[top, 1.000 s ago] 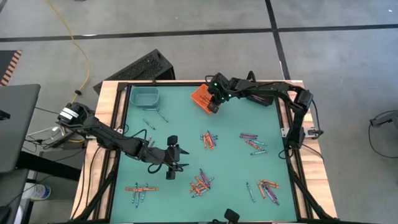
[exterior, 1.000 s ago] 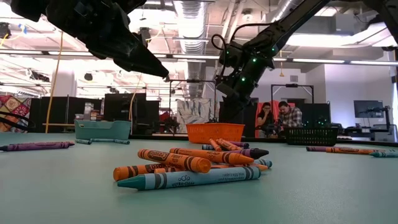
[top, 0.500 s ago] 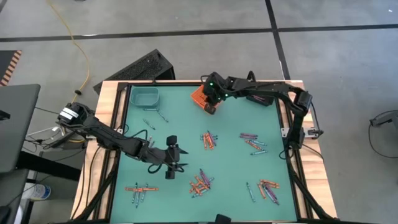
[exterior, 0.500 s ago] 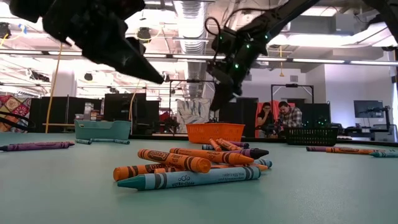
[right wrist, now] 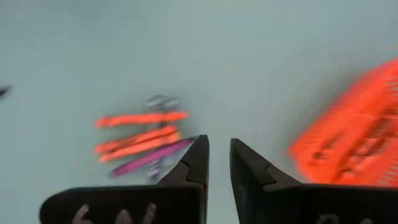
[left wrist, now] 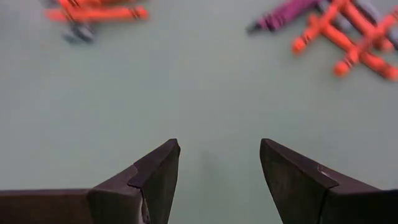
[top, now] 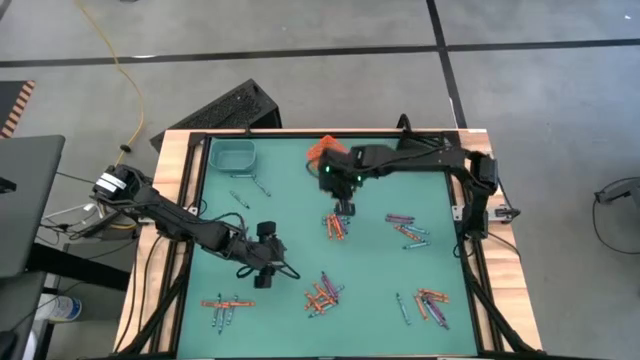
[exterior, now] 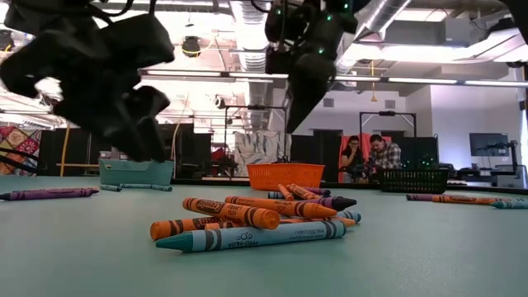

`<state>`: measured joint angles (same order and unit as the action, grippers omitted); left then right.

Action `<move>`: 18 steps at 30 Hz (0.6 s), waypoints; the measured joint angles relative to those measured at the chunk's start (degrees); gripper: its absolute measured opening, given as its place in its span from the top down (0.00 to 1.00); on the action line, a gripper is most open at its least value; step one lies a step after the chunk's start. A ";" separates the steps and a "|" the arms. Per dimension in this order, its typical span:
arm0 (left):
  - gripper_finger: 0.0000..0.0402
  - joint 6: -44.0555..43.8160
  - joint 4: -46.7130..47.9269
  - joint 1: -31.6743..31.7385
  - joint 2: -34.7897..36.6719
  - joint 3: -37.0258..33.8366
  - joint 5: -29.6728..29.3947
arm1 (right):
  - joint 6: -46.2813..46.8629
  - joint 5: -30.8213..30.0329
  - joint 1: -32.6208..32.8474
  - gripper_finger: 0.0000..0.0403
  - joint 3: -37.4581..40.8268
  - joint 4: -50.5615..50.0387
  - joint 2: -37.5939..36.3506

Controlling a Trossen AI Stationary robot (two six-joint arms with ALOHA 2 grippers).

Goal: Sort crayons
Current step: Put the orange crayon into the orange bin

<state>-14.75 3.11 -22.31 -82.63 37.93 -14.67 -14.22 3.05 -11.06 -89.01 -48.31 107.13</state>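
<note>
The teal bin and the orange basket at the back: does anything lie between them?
No. In the high view, only bare green mat lies between the teal bin and the orange basket; three loose crayons lie nearer, out of that stretch.

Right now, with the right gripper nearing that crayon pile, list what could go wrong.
1. The right gripper hangs above a small crayon pile where orange and purple sticks lie touching, so closing there may catch two colours at once.
2. Its narrow gap may push a crayon aside rather than straddle it.
3. The left gripper, open, could scatter the crayon cluster nearby.
</note>
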 joint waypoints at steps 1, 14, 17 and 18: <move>0.46 -0.94 0.77 -0.06 0.00 0.00 1.91 | -0.12 0.00 1.19 0.86 0.00 -1.24 0.00; 0.47 -11.70 20.56 -10.30 0.00 8.88 8.03 | -0.70 0.00 15.25 0.86 0.55 -4.36 0.00; 0.47 -16.00 22.95 -13.57 0.00 10.84 6.71 | -0.65 -0.02 17.42 0.86 0.57 -3.74 0.00; 0.47 -17.58 23.13 -14.61 0.00 11.12 6.50 | -0.57 -0.01 18.06 0.86 0.57 -3.54 0.00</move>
<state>-32.34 26.25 -36.91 -82.63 49.05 -8.17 -14.79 3.03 6.99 -88.44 -51.85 107.13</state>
